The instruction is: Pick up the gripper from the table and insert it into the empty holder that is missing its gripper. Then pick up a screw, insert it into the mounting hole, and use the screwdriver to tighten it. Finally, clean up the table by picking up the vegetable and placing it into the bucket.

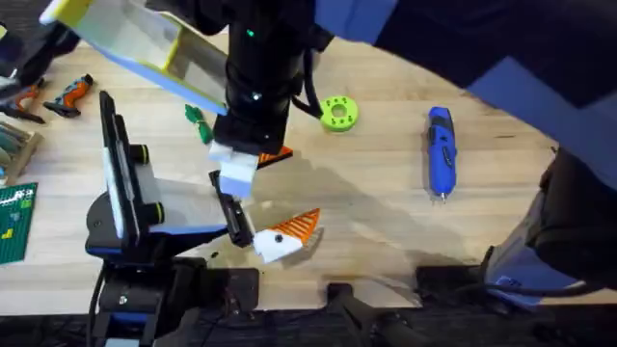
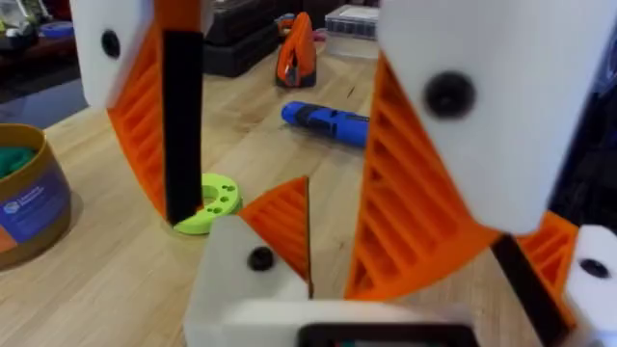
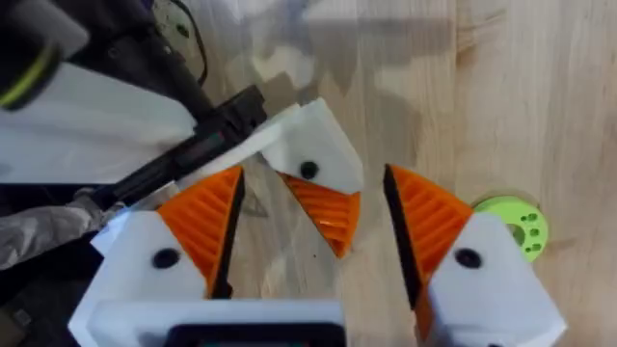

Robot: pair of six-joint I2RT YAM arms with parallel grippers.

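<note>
One gripper piece [image 3: 328, 214], one holder [image 3: 313, 145], one screwdriver [image 1: 441, 152], one vegetable [image 1: 199, 123], one bucket [image 2: 29, 198]; also one lime-green disc [image 1: 338, 113] and two orange-and-black hand tools [image 1: 69, 94]. The gripper piece, a ribbed orange wedge tapering to a point, sits against the white angular holder, which bears a single dark hole and is carried on a black bar at the near edge of the table [image 1: 386, 217]. Right gripper [image 3: 313, 178]: white fingers with orange ribbed pads, spread apart to either side of the wedge and holder, a gap visible on both sides. Left gripper [image 2: 424, 222]: fingers wide apart, one finger of the right gripper standing between them. Screwdriver: blue, pen-shaped, lying on the table well to the right of the disc. Vegetable: small, dark green, lying left of the disc. Bucket: yellow rim, blue body, standing upright on the table in the left wrist view
</note>
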